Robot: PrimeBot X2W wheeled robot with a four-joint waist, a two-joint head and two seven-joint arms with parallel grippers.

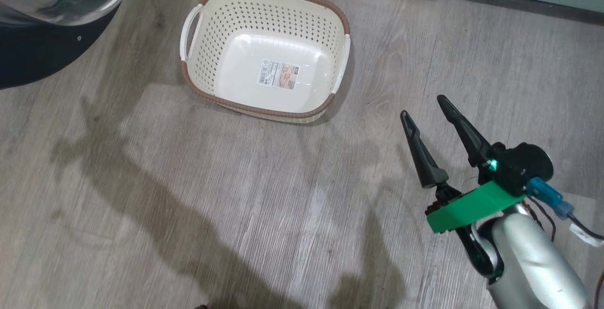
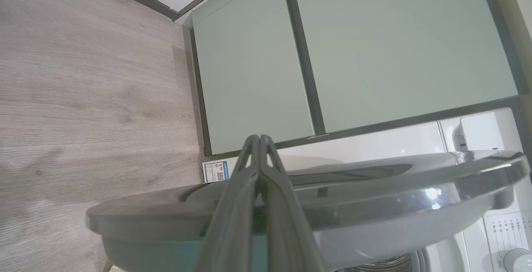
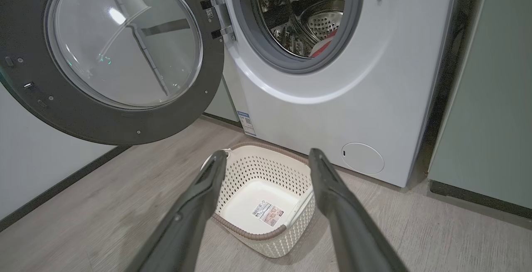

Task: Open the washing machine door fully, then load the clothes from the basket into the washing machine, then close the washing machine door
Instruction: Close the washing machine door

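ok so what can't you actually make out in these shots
- clothes: right wrist view, a red patch in the drum, the rest hidden behind the grey gasket.
- washing machine door: head view, cut off by the top-left edge.
- label in the basket: head view, print too small.
- left tool: left wrist view, contact with the door unclear.

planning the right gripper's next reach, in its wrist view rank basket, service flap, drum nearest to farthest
1. basket, on the floor just past the right gripper
2. service flap, low right on the machine front
3. drum, higher up, set back inside
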